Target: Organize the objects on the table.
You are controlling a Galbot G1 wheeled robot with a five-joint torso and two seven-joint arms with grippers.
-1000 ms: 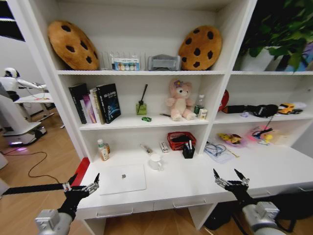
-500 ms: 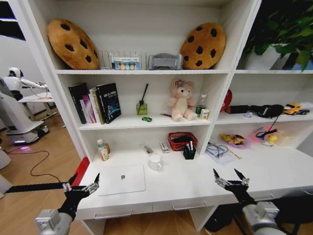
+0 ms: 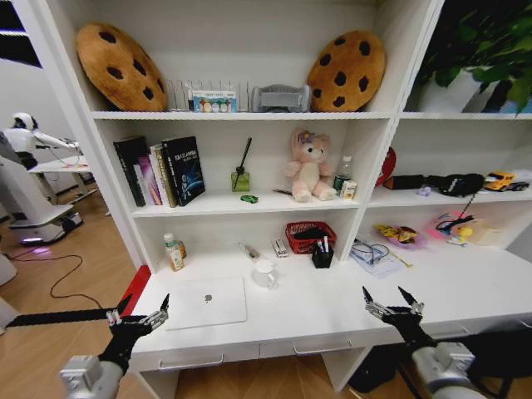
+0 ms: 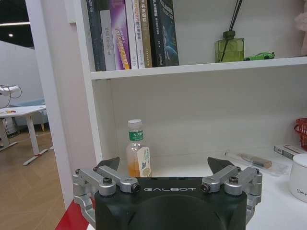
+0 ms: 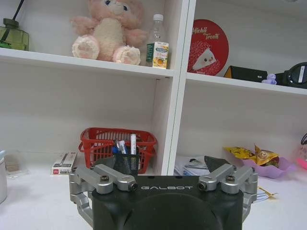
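1. silver laptop (image 3: 207,302) lies shut and flat on the white table (image 3: 332,309), near its front left corner.
2. left gripper (image 3: 142,311) hovers off the table's front left edge, just beside the laptop, fingers spread apart and empty.
3. right gripper (image 3: 391,300) hangs above the table's front edge on the right, fingers likewise apart, nothing between them.
4. green-banded bottle (image 3: 174,253) stands upright at the back left, behind the laptop.
5. pens (image 3: 321,246) stand in a black holder (image 3: 321,258) in front of the red basket (image 3: 309,236); a white mug (image 3: 264,273) sits just right of the laptop.
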